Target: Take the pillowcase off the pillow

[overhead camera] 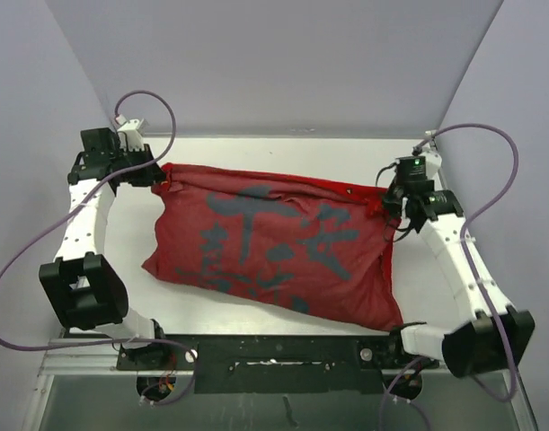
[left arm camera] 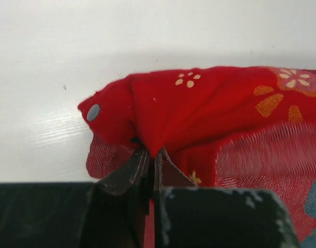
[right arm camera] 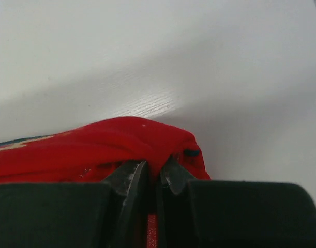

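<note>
The red pillowcase (overhead camera: 274,247) is spread out over the table, its duller side with dark blotches facing up. The white pillow is hidden; I cannot tell whether it is inside. My left gripper (overhead camera: 157,173) is shut on the far left corner of the pillowcase (left arm camera: 163,111), where a small blue snap (left arm camera: 93,112) shows. My right gripper (overhead camera: 388,199) is shut on the far right corner of the pillowcase (right arm camera: 121,142). Both corners are bunched between the jaws, well above the white table (overhead camera: 256,148).
Grey walls stand close on the left, the back and the right of the table. The arm bases and a black rail (overhead camera: 274,352) run along the near edge. Cables (overhead camera: 157,112) loop above both wrists.
</note>
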You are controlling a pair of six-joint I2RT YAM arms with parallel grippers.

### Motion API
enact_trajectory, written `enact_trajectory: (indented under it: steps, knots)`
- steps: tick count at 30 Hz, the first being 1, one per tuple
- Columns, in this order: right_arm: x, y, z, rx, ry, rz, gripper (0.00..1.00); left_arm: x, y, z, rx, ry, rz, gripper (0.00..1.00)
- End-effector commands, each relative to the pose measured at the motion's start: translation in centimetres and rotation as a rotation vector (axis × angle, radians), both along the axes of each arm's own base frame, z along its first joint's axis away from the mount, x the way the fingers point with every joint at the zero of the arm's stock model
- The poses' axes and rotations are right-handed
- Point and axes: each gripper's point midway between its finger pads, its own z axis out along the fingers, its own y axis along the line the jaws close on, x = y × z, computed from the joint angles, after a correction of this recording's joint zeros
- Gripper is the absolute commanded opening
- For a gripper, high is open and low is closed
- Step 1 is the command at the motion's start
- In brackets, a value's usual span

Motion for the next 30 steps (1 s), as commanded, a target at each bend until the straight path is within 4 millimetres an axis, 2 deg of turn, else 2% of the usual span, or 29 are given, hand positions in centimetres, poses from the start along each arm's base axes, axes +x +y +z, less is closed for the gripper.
enact_trajectory:
  steps: [1,6,7,8,10,12,14,16,18,20,22,26,30]
  knots:
    - [6.5,0.2,-2.3,0.249,0.056,0.204,0.00,5.3,3.6,3.0,0.197,-0.158,0.076,0.00]
    - [11.6,-2.6,-4.5,0.281,0.099,0.145,0.01,9.5,4.1,1.7,0.247,-0.164,0.076,0.00]
    - [12.5,-3.1,-4.8,0.301,0.098,0.135,0.09,10.3,3.9,1.5,0.240,-0.163,0.068,0.03]
    - [13.2,-3.5,-4.9,0.314,0.099,0.129,0.24,10.9,3.7,1.6,0.229,-0.162,0.057,0.22]
    - [14.5,-4.5,-4.8,0.299,0.114,0.096,0.43,12.0,3.5,1.9,0.212,-0.158,0.038,0.59]
    - [15.6,-5.5,-3.7,0.257,0.113,0.068,0.60,12.7,4.0,2.9,0.205,-0.168,0.036,0.82]
    - [16.3,-6.5,-1.9,0.198,0.095,0.033,0.72,12.8,5.1,4.5,0.174,-0.189,0.044,0.97]
    - [16.6,-7.2,0.4,0.123,0.051,0.006,0.85,12.1,6.4,6.0,0.106,-0.191,0.047,0.98]
    - [16.5,-6.5,2.1,0.056,0.016,0.024,0.91,10.6,7.6,6.0,0.039,-0.163,0.021,0.98]
    - [16.3,-4.2,3.4,-0.030,-0.017,0.072,0.94,8.5,8.4,4.8,-0.009,-0.116,-0.015,0.98]
    - [16.2,-0.5,4.5,-0.097,-0.054,0.162,0.95,6.4,8.6,2.9,-0.038,-0.065,-0.045,0.98]
    - [16.2,10.6,4.9,-0.128,-0.101,0.442,0.97,2.6,7.3,-1.3,-0.157,0.049,-0.095,0.98]
    - [14.7,21.1,3.4,-0.143,-0.072,0.724,0.99,0.5,5.6,-4.3,-0.294,0.143,-0.122,0.98]
